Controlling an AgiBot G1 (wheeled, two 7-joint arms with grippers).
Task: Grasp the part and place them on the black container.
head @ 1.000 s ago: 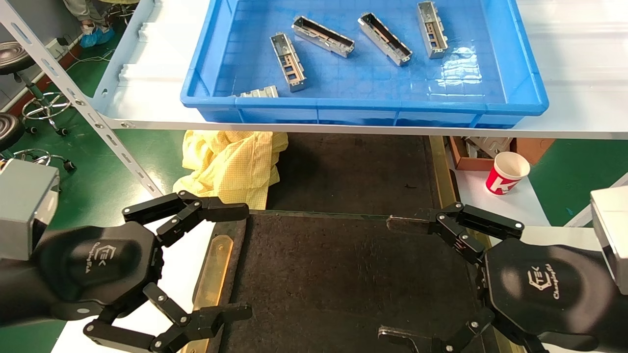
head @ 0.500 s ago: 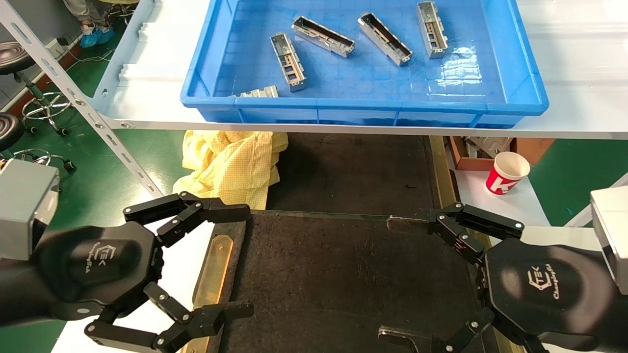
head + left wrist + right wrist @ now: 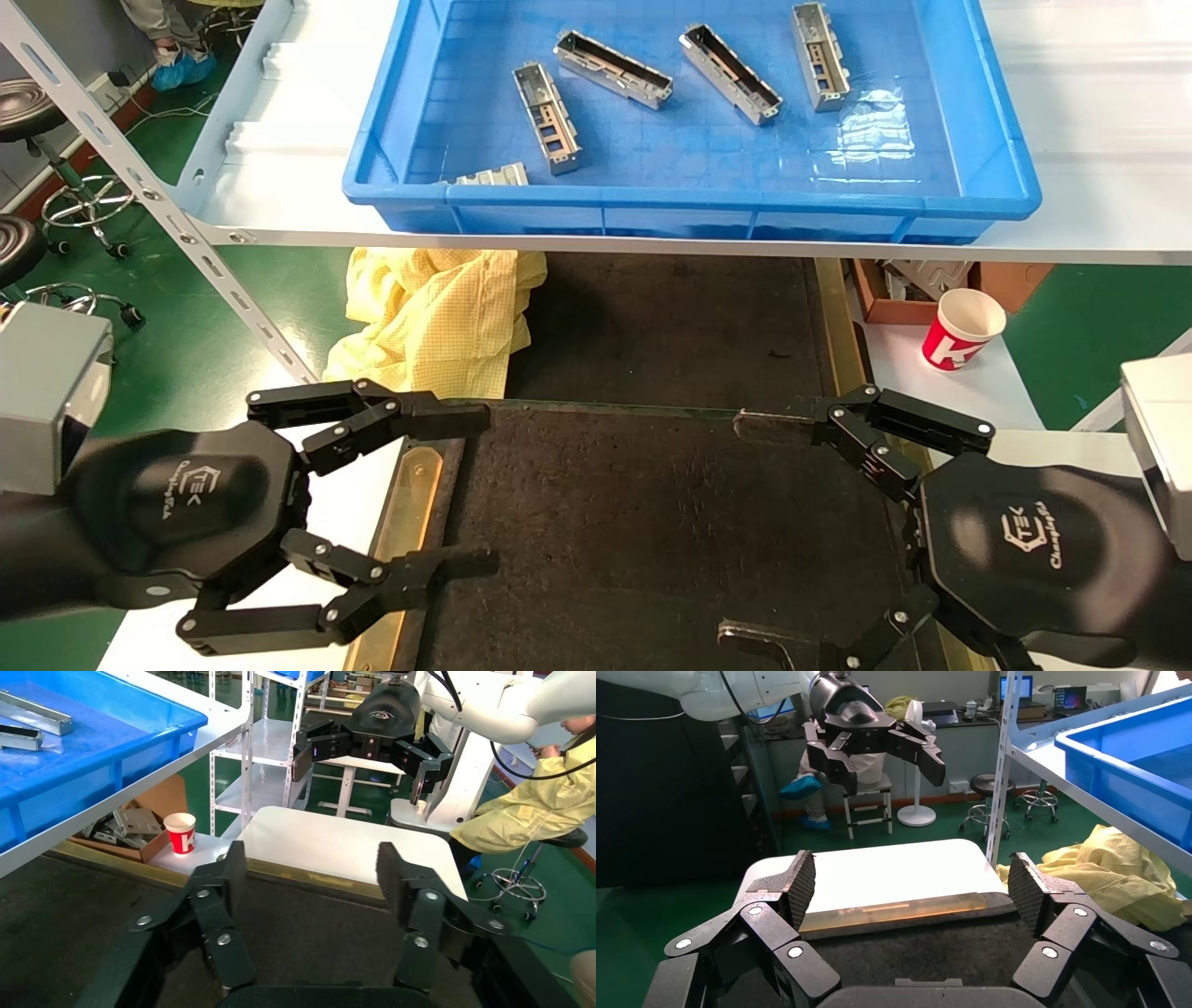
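Several silver-grey parts lie in the blue bin [image 3: 996, 177] on the upper shelf: one at the left [image 3: 547, 116], one beside it [image 3: 613, 69], one further right [image 3: 729, 73], and others. The black container [image 3: 633, 522], with a brass strip [image 3: 400, 531] along its side, lies below the shelf between my grippers and holds no part. My left gripper [image 3: 484, 491] is open and empty over the container's left edge; it also shows in the left wrist view [image 3: 309, 874]. My right gripper [image 3: 734, 531] is open and empty over the right side, also seen in the right wrist view [image 3: 912, 881].
The white shelf edge [image 3: 652, 244] juts out over the far end of the black container. A yellow cloth [image 3: 438, 312] lies beyond the container's left corner. A red and white paper cup [image 3: 964, 328] and a cardboard box [image 3: 931, 280] stand at the right.
My left gripper's fingers have drawn somewhat closer together and shifted slightly right, still open. The right gripper and the parts have not moved.
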